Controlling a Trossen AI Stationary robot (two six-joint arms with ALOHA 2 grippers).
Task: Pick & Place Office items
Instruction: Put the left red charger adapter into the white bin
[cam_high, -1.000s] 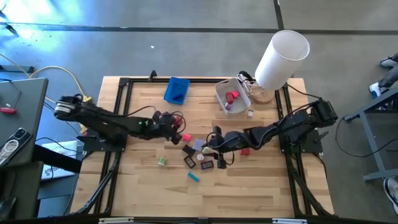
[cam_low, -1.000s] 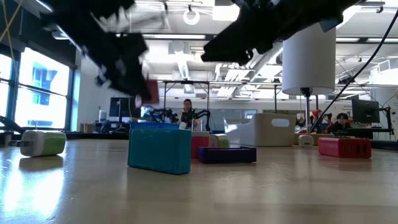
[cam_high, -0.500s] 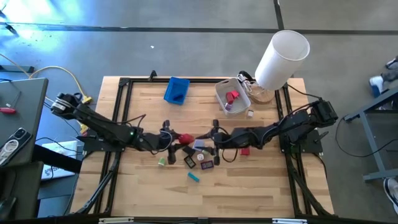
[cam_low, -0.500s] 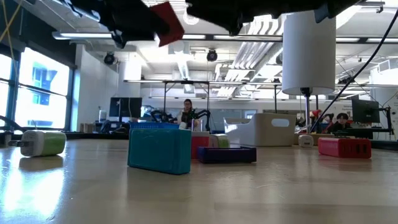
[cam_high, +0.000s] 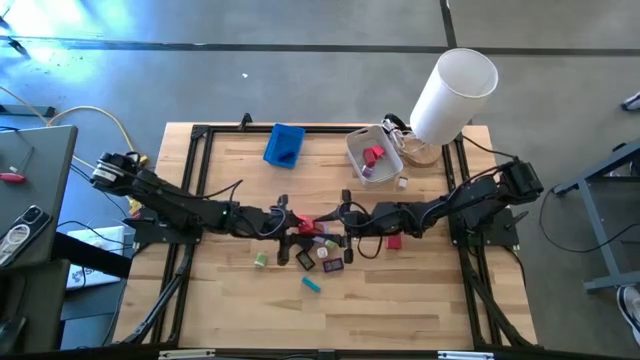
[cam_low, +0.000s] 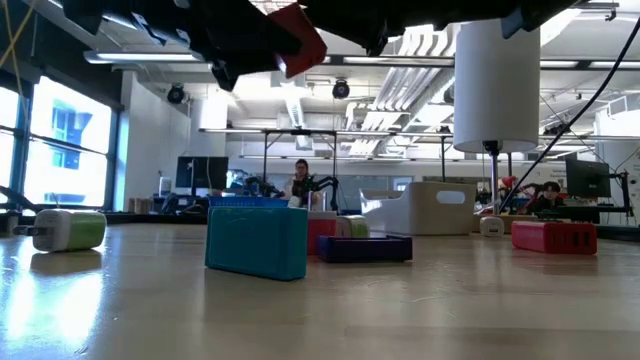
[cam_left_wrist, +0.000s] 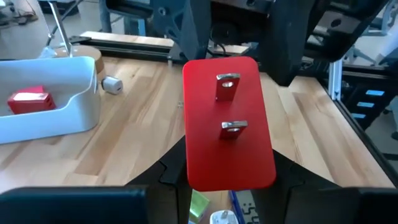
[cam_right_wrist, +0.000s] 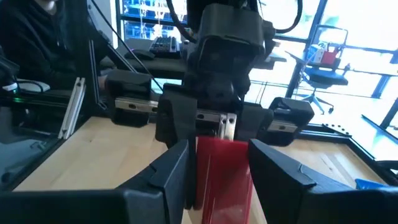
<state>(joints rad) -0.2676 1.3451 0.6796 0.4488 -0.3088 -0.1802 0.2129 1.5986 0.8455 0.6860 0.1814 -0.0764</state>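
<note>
Wooden table (cam_high: 420, 300) at frame centre; left gripper (cam_high: 297, 223) clamps a red plug block (cam_left_wrist: 228, 121), two metal prongs visible only in left wrist view; right gripper (cam_high: 340, 222) faces it, fingers spread around the block; no legible writing.

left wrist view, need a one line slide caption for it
Left gripper holds a red two-pronged plug block above the table, the white bin off to one side.
</note>
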